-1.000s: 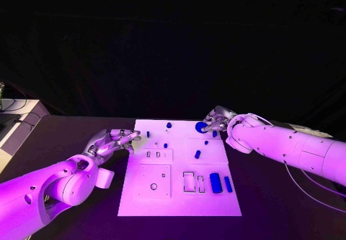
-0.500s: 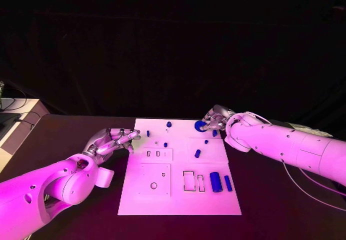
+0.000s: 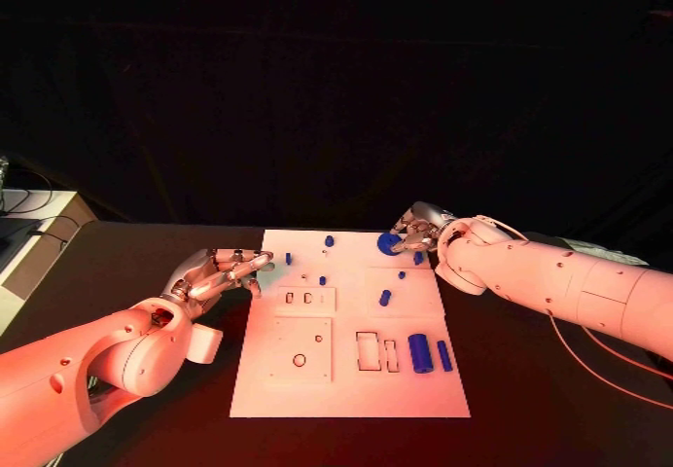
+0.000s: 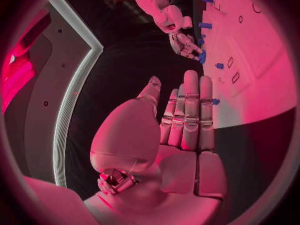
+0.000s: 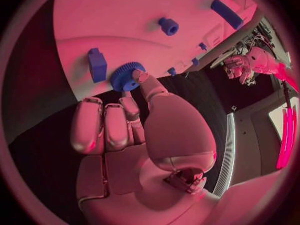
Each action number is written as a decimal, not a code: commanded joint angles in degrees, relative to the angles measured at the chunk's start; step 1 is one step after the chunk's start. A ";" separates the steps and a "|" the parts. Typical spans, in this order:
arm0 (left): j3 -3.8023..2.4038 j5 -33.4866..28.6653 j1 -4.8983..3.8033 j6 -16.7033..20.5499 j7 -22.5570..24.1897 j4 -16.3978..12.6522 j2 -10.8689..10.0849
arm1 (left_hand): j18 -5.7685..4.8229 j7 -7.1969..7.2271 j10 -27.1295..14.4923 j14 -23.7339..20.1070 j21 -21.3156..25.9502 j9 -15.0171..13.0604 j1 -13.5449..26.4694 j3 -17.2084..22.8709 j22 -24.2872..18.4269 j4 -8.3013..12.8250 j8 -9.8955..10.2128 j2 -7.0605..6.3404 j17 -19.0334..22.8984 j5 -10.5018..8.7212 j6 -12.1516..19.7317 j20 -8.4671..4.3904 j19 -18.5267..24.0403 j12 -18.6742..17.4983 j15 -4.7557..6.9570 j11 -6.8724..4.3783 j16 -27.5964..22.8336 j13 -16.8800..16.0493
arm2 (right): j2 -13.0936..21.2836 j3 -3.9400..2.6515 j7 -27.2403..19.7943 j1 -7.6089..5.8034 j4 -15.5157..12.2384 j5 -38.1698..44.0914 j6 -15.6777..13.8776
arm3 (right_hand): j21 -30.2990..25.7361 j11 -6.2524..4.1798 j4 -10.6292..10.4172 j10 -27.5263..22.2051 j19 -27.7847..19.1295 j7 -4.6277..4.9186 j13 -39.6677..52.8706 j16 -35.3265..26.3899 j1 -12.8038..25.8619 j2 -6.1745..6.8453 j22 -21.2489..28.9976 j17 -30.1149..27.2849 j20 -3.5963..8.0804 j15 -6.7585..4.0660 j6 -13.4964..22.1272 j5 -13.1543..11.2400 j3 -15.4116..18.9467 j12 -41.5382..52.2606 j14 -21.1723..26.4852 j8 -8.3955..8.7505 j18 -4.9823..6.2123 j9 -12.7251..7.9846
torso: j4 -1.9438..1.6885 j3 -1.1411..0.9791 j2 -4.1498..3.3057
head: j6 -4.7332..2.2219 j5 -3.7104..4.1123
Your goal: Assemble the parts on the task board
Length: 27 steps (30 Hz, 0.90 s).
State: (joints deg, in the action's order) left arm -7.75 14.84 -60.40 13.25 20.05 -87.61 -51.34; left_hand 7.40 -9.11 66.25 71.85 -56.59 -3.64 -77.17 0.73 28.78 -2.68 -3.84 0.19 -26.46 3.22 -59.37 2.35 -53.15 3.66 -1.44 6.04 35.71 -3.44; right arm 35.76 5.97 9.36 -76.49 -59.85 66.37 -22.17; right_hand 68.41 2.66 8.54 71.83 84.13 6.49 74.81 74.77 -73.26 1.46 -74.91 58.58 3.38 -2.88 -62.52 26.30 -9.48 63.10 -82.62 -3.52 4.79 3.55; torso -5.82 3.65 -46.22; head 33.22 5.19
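Observation:
The white task board point(image 3: 351, 389) lies mid-table. Near its far right corner my right hand point(image 3: 416, 232) pinches a blue gear point(image 3: 389, 244). In the right wrist view the thumb tip touches the gear point(image 5: 127, 76) while the other fingers point(image 5: 106, 127) curl under it, beside a blue block point(image 5: 97, 64). My left hand point(image 3: 225, 273) hovers at the board's left edge with straight fingers point(image 4: 190, 110), holding nothing. A blue cylinder point(image 3: 418, 349) and a blue bar point(image 3: 443, 357) lie near the front right. Small blue pegs point(image 3: 329, 240) stand further back.
Rectangular slots point(image 3: 368, 352) and a round hole point(image 3: 299, 361) are cut in the board's front half. A pale bench point(image 3: 35, 248) stands off the table's left edge. A thin cable point(image 3: 596, 375) hangs below my right arm.
My right hand and the blue gear have edged slightly toward the far left of the board. My left hand has stayed put.

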 commanded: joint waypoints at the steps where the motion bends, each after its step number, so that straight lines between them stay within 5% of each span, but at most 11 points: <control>1: -0.05 0.17 -0.01 -0.99 0.61 -0.03 0.11 | 0.96 0.21 -0.17 -0.41 -0.19 -0.03 0.06 0.04 -0.03 0.27 0.23 0.50 0.09 -0.08 0.34 -0.03 0.32 -0.20 -0.10 0.01 0.32 -0.07 | 0.30 0.21 0.12 0.33 -0.90 2.30 -1.86 | 0.42 -2.05 -0.47 2.75 2.91 0.18 0.24 -0.19 1.74 -1.03 -9.44 0.08 0.49 -0.35 -2.01 -0.49 0.01 0.44 0.01 -0.31 -0.01 0.40 | -0.04 0.04 0.07 | -0.03 -0.01; 8: -0.05 0.17 0.01 -0.97 0.62 0.05 0.06 | 0.96 0.21 -0.17 -0.41 -0.19 -0.03 0.06 0.04 -0.03 0.27 0.23 0.50 0.09 -0.08 0.34 -0.03 0.32 -0.20 -0.10 0.01 0.32 -0.07 | 1.46 0.17 0.14 0.33 -5.12 6.42 -7.37 | 0.80 -2.24 -0.76 3.87 2.98 -0.18 1.56 -0.07 1.85 -0.84 -9.53 0.48 0.67 -0.52 -2.79 -1.86 0.92 1.89 -0.08 -0.32 -0.15 0.47 | 0.10 0.04 0.12 | -0.33 -0.05; 18: -0.05 0.16 0.03 -0.98 0.60 0.01 0.04 | 0.96 0.21 -0.21 -0.43 -0.34 -0.04 0.07 0.06 -0.20 0.29 0.22 0.55 0.13 -0.08 0.34 -0.03 0.36 -0.20 -0.11 0.02 0.38 -0.07 | 1.25 0.01 2.35 0.32 -11.63 13.92 -11.01 | 0.91 -2.30 -1.29 4.14 2.95 -0.29 1.91 -0.15 1.62 -0.63 -9.55 0.76 0.80 -0.62 -3.06 -2.17 1.48 1.42 -0.07 -0.28 -0.25 0.45 | -0.06 0.13 0.16 | -0.47 -0.28; 27: -0.05 0.16 0.05 -1.03 0.55 -0.13 0.11 | 0.97 0.21 -0.28 -0.46 -0.60 -0.04 0.10 0.09 -0.50 0.32 0.21 0.64 0.18 -0.08 0.33 -0.03 0.42 -0.20 -0.11 0.04 0.47 -0.07 | -3.09 0.08 5.28 0.85 -11.99 19.81 -11.55 | 0.95 -2.31 -1.43 4.16 2.96 -0.32 1.97 -0.17 1.60 -0.60 -9.56 0.82 0.81 -0.63 -3.11 -2.43 1.53 1.30 -0.09 -0.29 -0.26 0.46 | -0.02 0.18 0.07 | -0.59 -0.45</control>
State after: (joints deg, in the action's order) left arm -7.75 14.86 -60.36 13.21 20.04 -87.54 -51.36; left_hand 7.39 -9.11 66.25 71.85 -57.04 -3.64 -77.17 0.73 28.32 -2.68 -3.84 0.19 -26.32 3.22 -59.37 2.35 -53.15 3.65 -1.44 6.04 36.05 -3.44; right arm 33.14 6.01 12.54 -75.86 -72.13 81.54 -32.49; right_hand 69.00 0.49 7.18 75.95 84.12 5.47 74.93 74.77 -71.46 1.08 -74.95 59.35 3.79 -3.09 -63.54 24.25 -8.23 64.62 -82.81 -3.52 4.79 1.16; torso -5.84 3.81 -46.08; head 32.68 4.83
